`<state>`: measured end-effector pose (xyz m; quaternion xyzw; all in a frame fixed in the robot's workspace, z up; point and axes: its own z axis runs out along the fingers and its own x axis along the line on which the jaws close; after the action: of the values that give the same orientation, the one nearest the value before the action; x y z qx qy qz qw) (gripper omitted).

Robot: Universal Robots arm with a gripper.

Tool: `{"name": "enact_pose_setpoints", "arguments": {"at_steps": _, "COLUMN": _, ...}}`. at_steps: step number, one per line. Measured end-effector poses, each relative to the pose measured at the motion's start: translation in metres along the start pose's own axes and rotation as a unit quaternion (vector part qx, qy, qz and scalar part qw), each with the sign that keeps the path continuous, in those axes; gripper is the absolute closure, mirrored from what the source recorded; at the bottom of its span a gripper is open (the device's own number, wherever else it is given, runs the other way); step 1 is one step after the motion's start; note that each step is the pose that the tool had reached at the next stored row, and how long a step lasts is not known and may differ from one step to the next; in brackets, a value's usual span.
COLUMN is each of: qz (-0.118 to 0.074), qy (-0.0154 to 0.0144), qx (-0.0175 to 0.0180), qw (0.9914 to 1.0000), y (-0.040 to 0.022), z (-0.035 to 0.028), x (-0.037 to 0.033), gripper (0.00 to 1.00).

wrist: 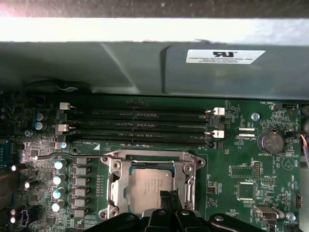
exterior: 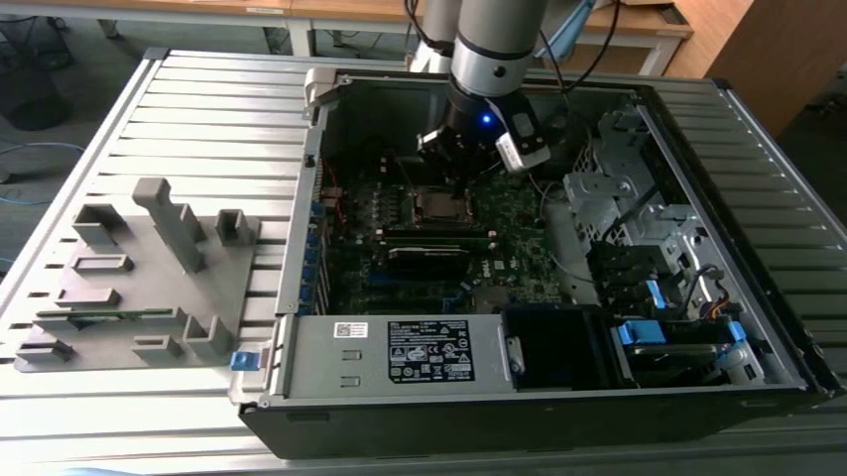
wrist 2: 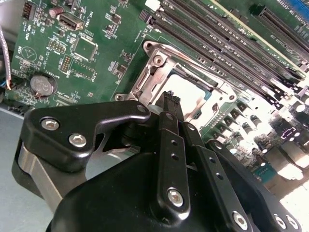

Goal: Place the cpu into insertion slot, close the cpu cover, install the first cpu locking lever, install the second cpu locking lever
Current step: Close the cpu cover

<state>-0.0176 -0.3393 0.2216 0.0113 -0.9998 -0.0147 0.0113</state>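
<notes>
In the exterior view the arm comes down from the top centre of the frame into an open computer case (exterior: pixel 741 327), which lies on a slatted metal table (exterior: pixel 212 109). The claw (exterior: pixel 454 183) hangs just above the socket (exterior: pixel 437 206), a small square with a silvery rim on the green board (exterior: pixel 523 243), a little above the middle of the frame. A grey plastic holder (exterior: pixel 133 268) with upright posts sits on the table at the exterior view's left, well apart from the case. The boxy power supply (exterior: pixel 397 352) with its white-and-black label lies along the case's near edge, at the lower centre.

Both wrist views look down past the claw (wrist 2: pixel 170 98) at the socket. The chip (wrist: pixel 147 186) is seated in it, its dull grey top showing through the square window of the cover (wrist: pixel 116 183). This silvery frame appears to lie flat on the socket. In the second wrist view the same chip (wrist 2: pixel 190 87) and cover (wrist 2: pixel 159 63) sit just beyond the fingertips.

The claw (wrist: pixel 169 195) is pressed together with nothing pinched, its black tips poised over the edge of the chip — whether they touch it I cannot tell. A thin wire lever (wrist: pixel 67 156) stands up off the board from one corner of the socket. Long black memory slots (wrist: pixel 140 123) lie beside the socket, and a coin battery (wrist: pixel 270 141) sits farther off.
</notes>
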Motion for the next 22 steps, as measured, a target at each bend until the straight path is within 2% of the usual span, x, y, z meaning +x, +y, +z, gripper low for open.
{"name": "enact_pose_setpoints", "arguments": {"at_steps": 7, "qz": 0.0, "qy": 0.0, "qx": -0.0001, "qw": 1.0, "y": 0.0001, "z": 0.001, "x": 0.0047, "gripper": 0.9}}
{"name": "enact_pose_setpoints", "arguments": {"at_steps": 22, "qz": 0.0, "qy": 0.0, "qx": -0.0002, "qw": 1.0, "y": 0.0006, "z": 0.0038, "x": 0.0305, "gripper": 0.9}}
